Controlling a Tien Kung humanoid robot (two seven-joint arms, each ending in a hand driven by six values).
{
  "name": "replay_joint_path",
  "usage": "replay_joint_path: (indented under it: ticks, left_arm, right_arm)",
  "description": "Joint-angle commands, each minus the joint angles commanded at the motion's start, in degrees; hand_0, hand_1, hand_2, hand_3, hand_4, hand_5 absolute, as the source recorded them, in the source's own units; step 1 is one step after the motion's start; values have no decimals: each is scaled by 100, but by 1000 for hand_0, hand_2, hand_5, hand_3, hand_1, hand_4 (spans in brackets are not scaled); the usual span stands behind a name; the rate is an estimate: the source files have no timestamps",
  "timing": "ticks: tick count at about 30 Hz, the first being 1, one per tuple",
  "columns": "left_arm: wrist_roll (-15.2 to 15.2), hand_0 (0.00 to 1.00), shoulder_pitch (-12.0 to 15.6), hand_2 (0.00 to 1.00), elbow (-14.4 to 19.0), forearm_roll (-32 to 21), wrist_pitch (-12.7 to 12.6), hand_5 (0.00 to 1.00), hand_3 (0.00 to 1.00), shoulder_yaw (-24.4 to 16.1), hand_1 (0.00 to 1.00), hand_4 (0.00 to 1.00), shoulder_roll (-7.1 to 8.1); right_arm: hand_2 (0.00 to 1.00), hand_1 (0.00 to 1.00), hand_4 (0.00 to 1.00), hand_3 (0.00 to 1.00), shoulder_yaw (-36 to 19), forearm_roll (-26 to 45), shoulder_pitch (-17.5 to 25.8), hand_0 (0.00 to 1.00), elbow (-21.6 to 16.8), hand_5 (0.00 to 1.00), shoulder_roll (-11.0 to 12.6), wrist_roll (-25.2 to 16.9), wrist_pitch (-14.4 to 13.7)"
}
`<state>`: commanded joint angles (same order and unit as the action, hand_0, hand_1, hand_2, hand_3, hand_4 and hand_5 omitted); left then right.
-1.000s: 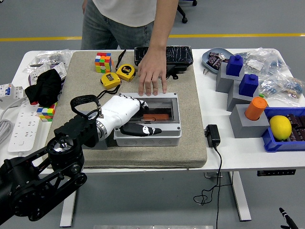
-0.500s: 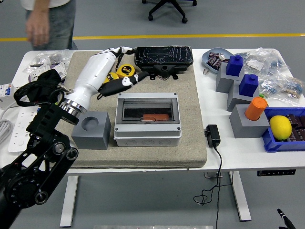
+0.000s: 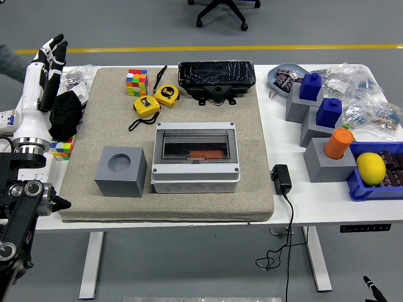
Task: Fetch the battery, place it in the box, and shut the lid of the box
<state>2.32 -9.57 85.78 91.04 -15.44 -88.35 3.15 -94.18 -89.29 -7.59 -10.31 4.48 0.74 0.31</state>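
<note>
The grey box (image 3: 196, 179) sits on the beige mat (image 3: 252, 126) at mid-table. Its clear lid (image 3: 196, 146) lies flat and shut. Through the lid shows a flat orange-brown battery (image 3: 206, 154). My left hand (image 3: 48, 55) is raised at the table's far left edge, well away from the box. Its white fingers (image 3: 43, 69) are stretched out and hold nothing. A grey block with a round hollow (image 3: 121, 171) stands just left of the box. Only the fingertips of my right hand are in view, at the bottom right corner.
Behind the box lie a Rubik's cube (image 3: 136, 82), two yellow tape measures (image 3: 146, 104) and a black tray (image 3: 216, 74). A black cloth (image 3: 65, 115) and a power strip (image 3: 24, 165) lie left. Grey-and-blue blocks (image 3: 308, 94), an orange cylinder (image 3: 339, 142), a lemon (image 3: 370, 167) and an adapter (image 3: 281, 178) are right.
My left arm swung off the box, up over the tape measures and out to the far left. The person's hand left the box and the person walked off. The lid now lies shut.
</note>
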Motion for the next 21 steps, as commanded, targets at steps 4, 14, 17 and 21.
replay_joint_path:
  ticks: [4, 14, 17, 21]
  left_arm:
    - [896, 857, 133, 942, -55, 806, 164, 998, 889, -140, 950, 998, -11]
    - [-234, 993, 367, 998, -441, -682, 1488, 998, 995, 1, 998, 998, -123]
    - [-795, 851, 382, 848, -558, -1389, 1667, 998, 846, -10, 887, 998, -165]
    - [-1088, 851, 408, 848, -648, -2358, 1814, 998, 846, -54, 887, 998, -185]
  right_arm:
    - [750, 755, 998, 800, -3, -14, -2, 835, 0, 998, 9, 6, -2]
    - [750, 755, 998, 800, 18, -31, 39, 836, 0, 998, 0, 4, 5]
    - [749, 755, 998, 800, 22, -32, 48, 836, 0, 998, -11, 6, 5]
    - [749, 755, 998, 800, 16, -33, 65, 836, 0, 998, -30, 9, 2]
